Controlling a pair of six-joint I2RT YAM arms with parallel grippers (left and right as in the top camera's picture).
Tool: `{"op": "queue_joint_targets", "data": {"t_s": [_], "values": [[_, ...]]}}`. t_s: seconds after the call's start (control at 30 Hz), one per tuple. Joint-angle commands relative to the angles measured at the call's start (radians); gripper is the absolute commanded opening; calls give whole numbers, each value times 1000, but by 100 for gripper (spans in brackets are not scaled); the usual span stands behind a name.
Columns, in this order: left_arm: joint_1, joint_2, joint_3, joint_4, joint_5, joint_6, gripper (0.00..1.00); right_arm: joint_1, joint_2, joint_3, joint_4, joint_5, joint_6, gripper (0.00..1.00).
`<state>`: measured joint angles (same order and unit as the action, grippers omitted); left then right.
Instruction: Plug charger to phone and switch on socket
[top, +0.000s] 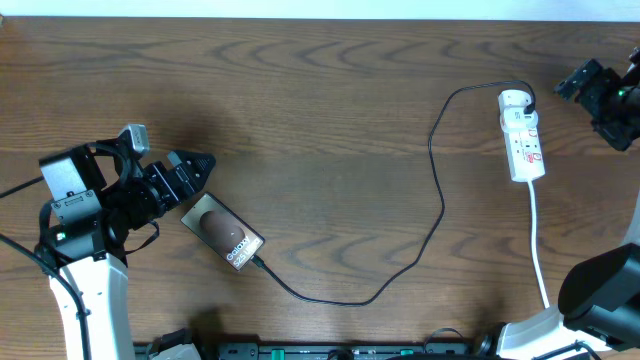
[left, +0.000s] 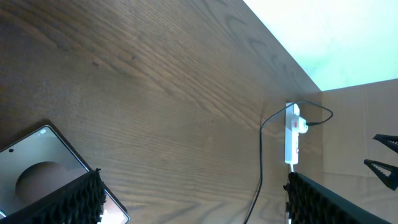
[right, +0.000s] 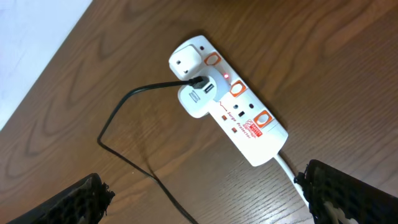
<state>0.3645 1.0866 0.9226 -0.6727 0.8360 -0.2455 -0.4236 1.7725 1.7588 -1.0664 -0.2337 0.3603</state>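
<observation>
Brown wood-grain table (top: 320, 100) fills the overhead view. My left gripper (top: 203, 166) sits at left of centre with its jaws spread wide and nothing between them; from the left wrist view its fingers (left: 78, 200) stand far apart at the bottom corners, one overlapping the phone's edge. My right gripper (top: 572, 86) is at the upper right corner, jaws also wide apart and empty, beside the socket's top end but not touching it. The socket (top: 524, 140) lies at the upper right, lengthwise down the frame, its white cord (top: 538, 250) running to the lower right edge. The phone (top: 222, 232) lies flat at lower left, on a diagonal, just below the left gripper's tips. The charger (top: 440, 200) loops from a white adapter (right: 196, 99) seated in the socket, down across the centre, and meets the phone's lower right end. A small red dot (right: 225, 76) shows on the socket beside the adapter.
</observation>
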Motion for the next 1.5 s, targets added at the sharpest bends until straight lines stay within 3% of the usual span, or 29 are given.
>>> {"op": "queue_joint_targets", "data": {"t_s": [0.0,0.57,0.9,1.27,1.33,1.47], "values": [[0,-2,15,0,1,16,91,-1,8,5,-4,15,21,99],[-13,-2,15,0,-32,16,91,-1,8,5,-4,15,21,99],[-124,-47,15,0,-109,22,91,-1,8,5,-4,15,21,99],[-492,-302,12,0,-764,27,91,-1,8,5,-3,15,21,99],[-542,-379,-9,0,-853,27,91,-1,8,5,-3,15,21,99],[-529,-529,-77,16,-867,27,91,-1,8,5,-4,15,21,99]]}}
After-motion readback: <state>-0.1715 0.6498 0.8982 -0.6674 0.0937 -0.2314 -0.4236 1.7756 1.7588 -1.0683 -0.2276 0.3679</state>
